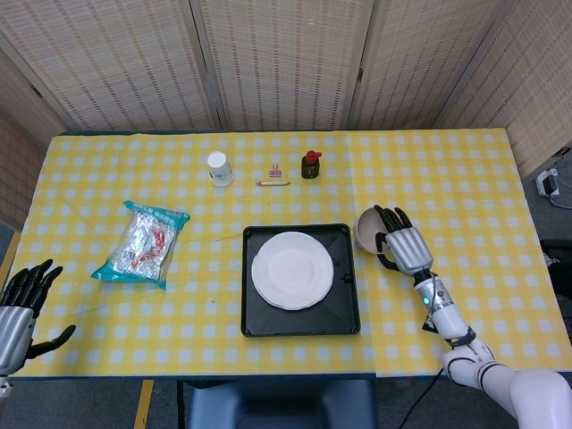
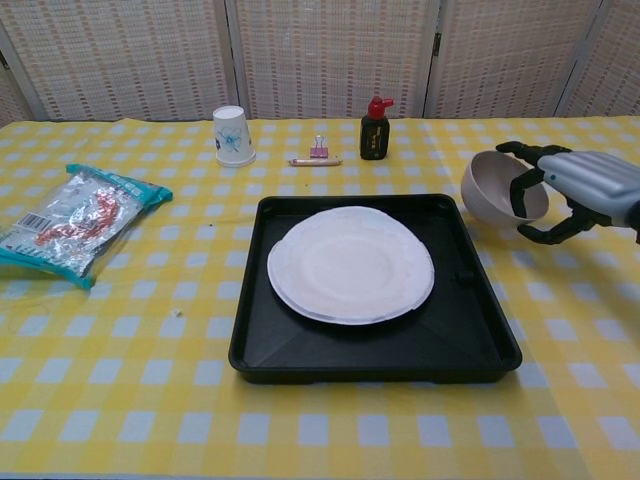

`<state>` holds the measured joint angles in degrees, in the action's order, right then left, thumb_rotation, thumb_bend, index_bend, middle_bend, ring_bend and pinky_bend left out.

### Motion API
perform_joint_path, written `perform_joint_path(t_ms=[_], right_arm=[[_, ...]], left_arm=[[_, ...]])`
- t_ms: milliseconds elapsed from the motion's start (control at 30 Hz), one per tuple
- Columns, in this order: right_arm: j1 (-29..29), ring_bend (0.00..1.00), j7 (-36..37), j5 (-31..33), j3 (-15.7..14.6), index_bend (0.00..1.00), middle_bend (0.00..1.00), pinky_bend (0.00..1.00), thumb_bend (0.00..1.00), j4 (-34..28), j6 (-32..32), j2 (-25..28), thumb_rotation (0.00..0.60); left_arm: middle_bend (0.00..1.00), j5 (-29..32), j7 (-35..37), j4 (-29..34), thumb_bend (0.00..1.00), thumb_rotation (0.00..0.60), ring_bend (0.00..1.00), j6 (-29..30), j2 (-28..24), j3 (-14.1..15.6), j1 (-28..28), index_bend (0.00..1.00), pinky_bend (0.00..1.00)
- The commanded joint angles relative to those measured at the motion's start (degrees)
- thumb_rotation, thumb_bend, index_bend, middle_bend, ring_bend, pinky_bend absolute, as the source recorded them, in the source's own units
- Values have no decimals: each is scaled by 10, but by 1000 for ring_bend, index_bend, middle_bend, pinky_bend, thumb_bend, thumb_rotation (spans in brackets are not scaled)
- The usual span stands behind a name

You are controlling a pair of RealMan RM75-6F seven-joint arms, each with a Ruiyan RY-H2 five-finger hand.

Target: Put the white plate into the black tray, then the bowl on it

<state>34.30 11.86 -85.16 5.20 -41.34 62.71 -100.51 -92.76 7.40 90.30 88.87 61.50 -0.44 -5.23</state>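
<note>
The white plate (image 1: 291, 270) (image 2: 350, 264) lies flat inside the black tray (image 1: 299, 327) (image 2: 380, 360) at the table's middle front. Just right of the tray's far corner, the pale bowl (image 1: 366, 229) (image 2: 485, 185) is tipped up on its side with its opening facing right. My right hand (image 1: 404, 246) (image 2: 570, 190) grips it, fingers hooked over the rim into the bowl and thumb below. My left hand (image 1: 20, 308) hovers at the table's front left corner, fingers spread and holding nothing; the chest view does not show it.
A snack bag (image 1: 143, 243) (image 2: 70, 222) lies at the left. Along the back stand an upturned paper cup (image 1: 218, 168) (image 2: 233, 135), a pink clip with a pencil (image 1: 273, 176) (image 2: 317, 155), and a black bottle with a red cap (image 1: 310, 164) (image 2: 375, 129).
</note>
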Motion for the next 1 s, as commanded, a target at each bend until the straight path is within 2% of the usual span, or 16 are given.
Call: perform_joint_path(t_ms=[33, 267, 533, 700, 1000], right_arm=[[-6, 0, 6, -13, -1, 704, 35, 0, 447, -11, 37, 6, 600], [-4, 0, -15, -39, -5, 707, 44, 0, 448, -94, 76, 40, 600], [36, 0, -57, -49, 0, 708, 43, 0, 448, -186, 32, 51, 600], [69, 0, -75, -43, 7, 708, 43, 0, 449, -206, -16, 31, 600], [111, 0, -95, -14, 16, 708, 38, 0, 448, -199, -95, -7, 600]], left_arm=[[48, -1, 1, 0, 250, 600, 21, 1, 0, 0, 0, 0, 0], [45, -5, -1, 0, 250, 600, 22, 0, 2, 2, -1, 0, 0], [45, -4, 6, 2, 250, 600, 21, 6, -3, 1, 1, 0, 0], [45, 0, 16, 3, 250, 600, 21, 15, -8, -3, 5, 0, 0], [45, 1, 34, 3, 250, 600, 21, 31, -19, -6, 13, 0, 0]])
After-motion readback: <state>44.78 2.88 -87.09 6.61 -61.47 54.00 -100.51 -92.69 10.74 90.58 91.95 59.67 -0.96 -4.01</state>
